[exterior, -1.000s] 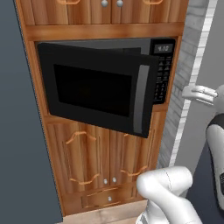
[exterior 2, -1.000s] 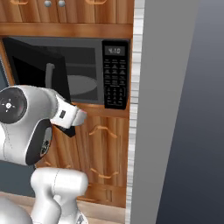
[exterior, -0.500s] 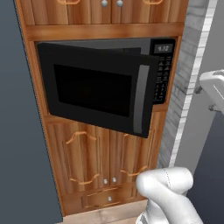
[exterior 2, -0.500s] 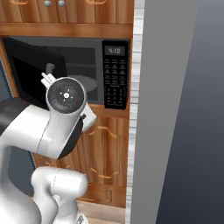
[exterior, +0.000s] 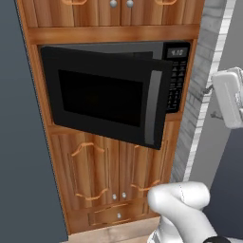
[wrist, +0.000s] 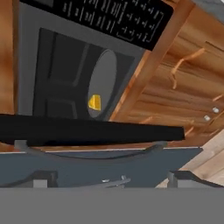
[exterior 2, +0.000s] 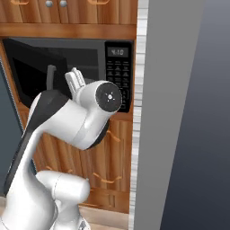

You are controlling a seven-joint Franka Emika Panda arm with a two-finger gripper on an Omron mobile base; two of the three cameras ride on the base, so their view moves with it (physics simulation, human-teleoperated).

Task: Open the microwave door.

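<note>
The microwave door (exterior: 104, 99) is a glossy black panel with a dark window, swung partly open from its left hinge. Its grey bar handle (exterior: 153, 107) runs down the free right edge. In the hand view the door (wrist: 87, 129) shows edge-on as a black band, with the handle (wrist: 87, 153) a grey bar just below it. My gripper (wrist: 111, 180) is open, its fingertips (wrist: 39, 178) wide apart, with nothing between them. It stands off the door's free edge without touching it. In the left base view the gripper (exterior: 212, 101) hangs right of the microwave.
The keypad panel (exterior: 176, 78) with its display sits right of the cavity. Inside lie a grey turntable (wrist: 103, 83) and a small yellow item (wrist: 95, 103). Wooden cabinet doors (exterior: 95, 171) are below. A grey wall (exterior 2: 179, 112) stands close on the right. My arm (exterior 2: 76, 121) hides much of the microwave.
The arm has swung up and to the right, carrying the hand away from the door's edge. The door's angle looks the same. The gripper stays open.
</note>
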